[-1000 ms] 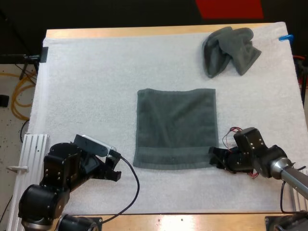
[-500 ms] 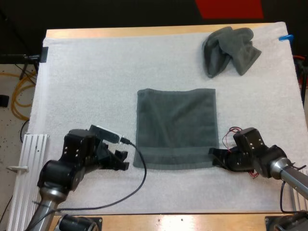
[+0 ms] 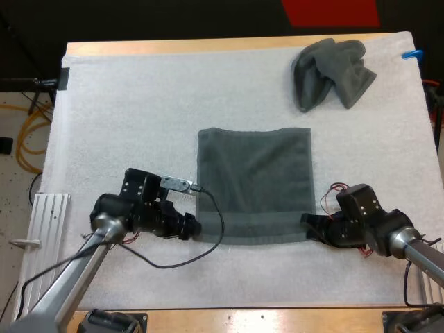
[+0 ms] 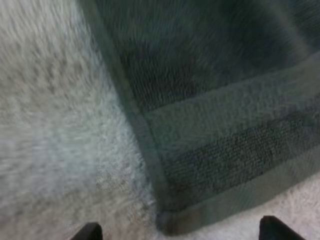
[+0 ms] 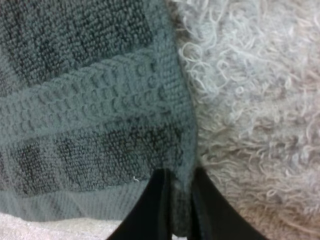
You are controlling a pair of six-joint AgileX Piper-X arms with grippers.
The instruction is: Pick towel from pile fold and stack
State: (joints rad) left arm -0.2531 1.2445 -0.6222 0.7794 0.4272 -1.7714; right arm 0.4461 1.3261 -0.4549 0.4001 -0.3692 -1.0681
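The flat dark grey-green terry towel (image 3: pixel 253 184) lies spread square in the middle of the white fleecy mat (image 3: pixel 125 104), its banded hem along the near edge. The crumpled dark grey-green towel (image 3: pixel 331 73) sits well apart at the far right of the mat, which covers the wooden surface (image 3: pixel 208 46).

The right pincer (image 3: pixel 307 229) is at the flat towel's near right corner, and the right wrist view shows its black fingers (image 5: pixel 156 205) clamped on that corner's hem from both sides. The left pincer (image 3: pixel 193 226) is at the near left corner with its fingertips (image 4: pixel 274 229) spread wide, the corner lying between them and nothing gripped.

The step in hand looks like taking both near corners for the first fold. To do it well, the left pincer should sink until the hem sits fully between its fingers and then close on the double-stitched edge, not the thin pile. Both arms should then lift level and together, so the cloth does not skew.

A second ago the left arm was by the mat's near left corner. It has since reached right to the towel. The right pincer has closed in place, and both towels are unchanged.
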